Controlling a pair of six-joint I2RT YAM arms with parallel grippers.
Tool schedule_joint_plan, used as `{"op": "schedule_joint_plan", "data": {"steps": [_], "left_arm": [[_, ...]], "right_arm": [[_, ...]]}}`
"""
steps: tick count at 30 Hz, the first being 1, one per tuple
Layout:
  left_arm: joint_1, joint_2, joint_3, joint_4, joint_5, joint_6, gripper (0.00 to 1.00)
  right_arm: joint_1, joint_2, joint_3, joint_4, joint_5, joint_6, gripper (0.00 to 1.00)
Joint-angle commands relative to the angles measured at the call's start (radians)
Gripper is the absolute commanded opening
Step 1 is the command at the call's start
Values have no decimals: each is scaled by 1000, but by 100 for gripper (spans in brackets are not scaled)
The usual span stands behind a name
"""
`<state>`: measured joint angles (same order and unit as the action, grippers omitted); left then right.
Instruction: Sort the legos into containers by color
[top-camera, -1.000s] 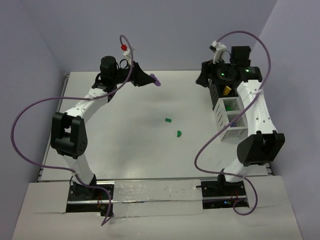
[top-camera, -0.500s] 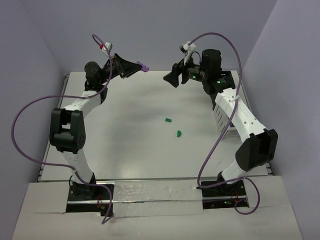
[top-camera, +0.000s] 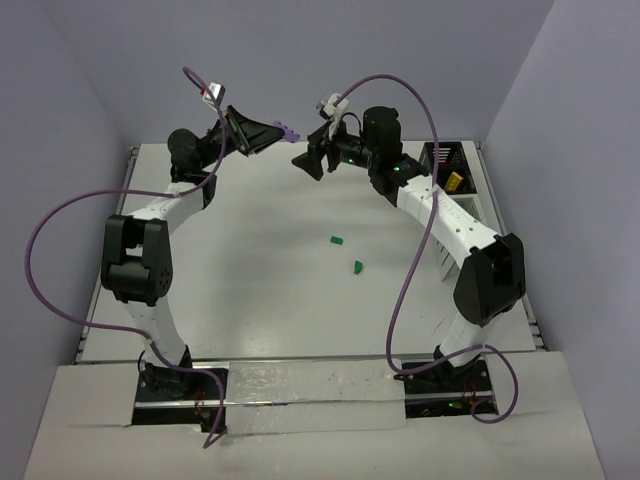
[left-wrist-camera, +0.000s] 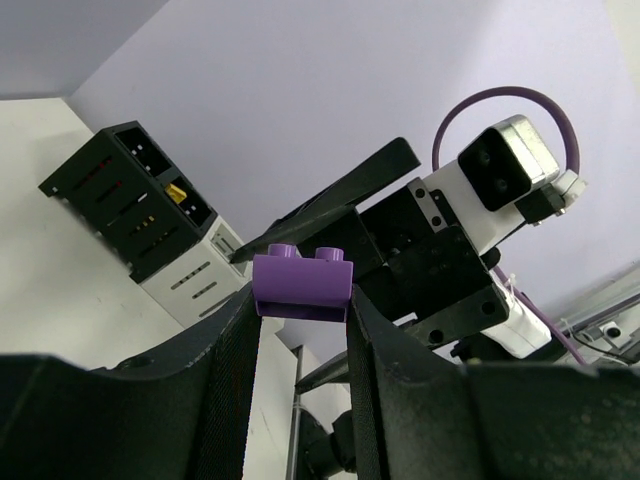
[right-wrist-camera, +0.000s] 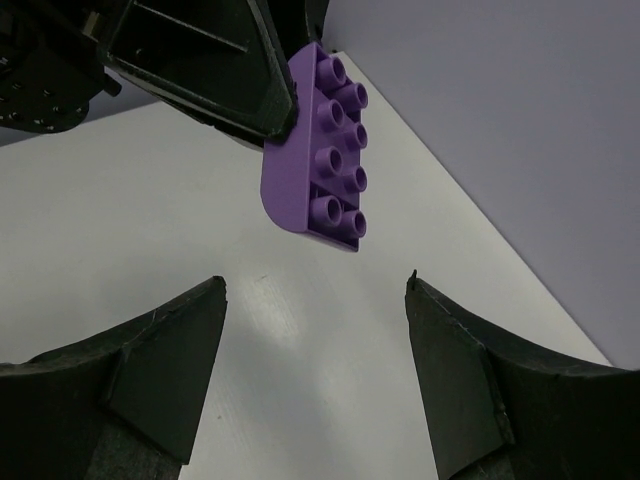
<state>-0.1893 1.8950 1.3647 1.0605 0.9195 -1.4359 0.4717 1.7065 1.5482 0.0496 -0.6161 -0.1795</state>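
A: What lies nearest the arm bases on the table (top-camera: 250, 300)?
B: 2 green legos (top-camera: 337, 240), loose near the middle, close together but not touching. Neither gripper is near them, so they likely wait their turn.
A: And the containers (top-camera: 446, 170)?
B: 1 rack on the right side, only partly hidden by the right arm, with the compartments of its black end in view. 1 yellow piece (top-camera: 455, 182) shows in its black end.
A: And farthest off?
B: The left gripper (top-camera: 281, 133) is raised over the far part of the table. Its jaws are pinched onto the sides of 1 purple lego (top-camera: 291, 132), with the studs turned toward the right gripper (top-camera: 308, 163). That gripper faces it just short of the piece, jaws spread wide and holding nothing.
A: Why is it held up like that?
B: Probably for a handover. The rack stands on the right arm's side, seemingly beyond the left arm's easy reach.
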Motion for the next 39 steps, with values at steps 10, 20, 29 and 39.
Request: {"op": "schedule_joint_plan", "data": {"steps": [10,20,29,39], "left_arm": [[-2,18,33,98,36,-43,0],[-2,19,34,83,35,-35,0],[-4,19,36,79,34,-33,0],[2,-27,32,-139,17,168,99]], "right_arm": [[64,-34,15,156,55,-130,76],[72,-40,5,188,94,-137,55],[72,-25,24,144,114,-166,26],[45,-134,2,-86,101,-256,0]]}}
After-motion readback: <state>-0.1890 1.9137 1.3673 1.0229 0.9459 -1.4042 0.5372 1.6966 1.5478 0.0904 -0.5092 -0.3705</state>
